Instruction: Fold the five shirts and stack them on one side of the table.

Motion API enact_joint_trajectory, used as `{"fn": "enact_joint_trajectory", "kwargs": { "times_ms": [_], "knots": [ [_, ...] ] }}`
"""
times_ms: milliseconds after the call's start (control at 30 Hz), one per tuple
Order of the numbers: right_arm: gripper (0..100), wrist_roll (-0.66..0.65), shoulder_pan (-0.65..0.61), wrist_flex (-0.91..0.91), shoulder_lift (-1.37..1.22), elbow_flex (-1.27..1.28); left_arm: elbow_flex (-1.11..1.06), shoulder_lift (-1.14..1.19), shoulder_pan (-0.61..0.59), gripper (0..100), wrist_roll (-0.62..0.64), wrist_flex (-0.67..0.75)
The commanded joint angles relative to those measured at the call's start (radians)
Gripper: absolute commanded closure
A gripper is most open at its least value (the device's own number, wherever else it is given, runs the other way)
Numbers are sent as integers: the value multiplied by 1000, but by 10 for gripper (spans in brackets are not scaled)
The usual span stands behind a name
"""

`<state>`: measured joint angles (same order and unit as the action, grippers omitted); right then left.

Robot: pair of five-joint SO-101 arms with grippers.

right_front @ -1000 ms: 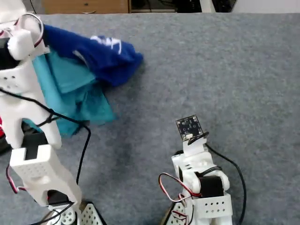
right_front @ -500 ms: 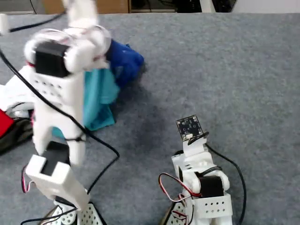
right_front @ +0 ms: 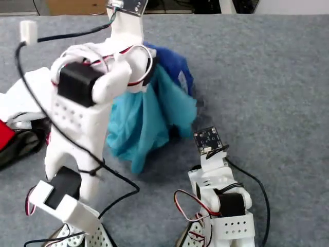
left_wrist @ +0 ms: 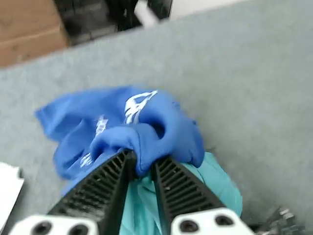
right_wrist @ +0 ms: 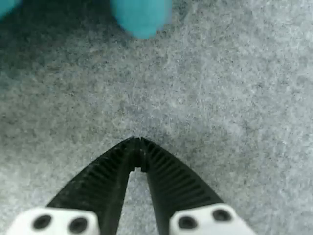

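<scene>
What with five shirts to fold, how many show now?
2 clearly: blue shirt in the left gripper, teal shirt hanging under it. Red cloth and dark cloth at the table edge may be more.

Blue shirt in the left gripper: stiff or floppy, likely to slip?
Likely floppy: the blue shirt bunches and folds over the fingers of the left gripper. Probably clingy rather than slippery: the teal shirt hangs with it in loose drapes. Seems light, since one pinch holds both.

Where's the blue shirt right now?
The blue shirt is pinched in the left gripper, left of centre over the table in the high view, with the teal shirt draped right beneath it.
</scene>
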<state>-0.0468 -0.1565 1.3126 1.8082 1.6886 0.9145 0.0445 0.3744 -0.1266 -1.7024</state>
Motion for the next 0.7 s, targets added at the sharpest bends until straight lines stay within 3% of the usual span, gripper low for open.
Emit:
{"fn": "enact_joint_trajectory", "kwargs": {
  "times_ms": [0, 200, 500, 667],
  "knots": [
    [993, 2, -10, 2, 87, 1, -89, 24, -71, 977, -21, -6],
    [993, 2, -10, 2, 87, 1, -252, 76, -186, 801, -14, -14],
    [993, 2, -10, 2, 87, 1, -276, 24, -192, 794, -95, -58],
    [993, 2, -10, 2, 87, 1, -448, -97, -161, 794, -97, -58]
  ]
}}
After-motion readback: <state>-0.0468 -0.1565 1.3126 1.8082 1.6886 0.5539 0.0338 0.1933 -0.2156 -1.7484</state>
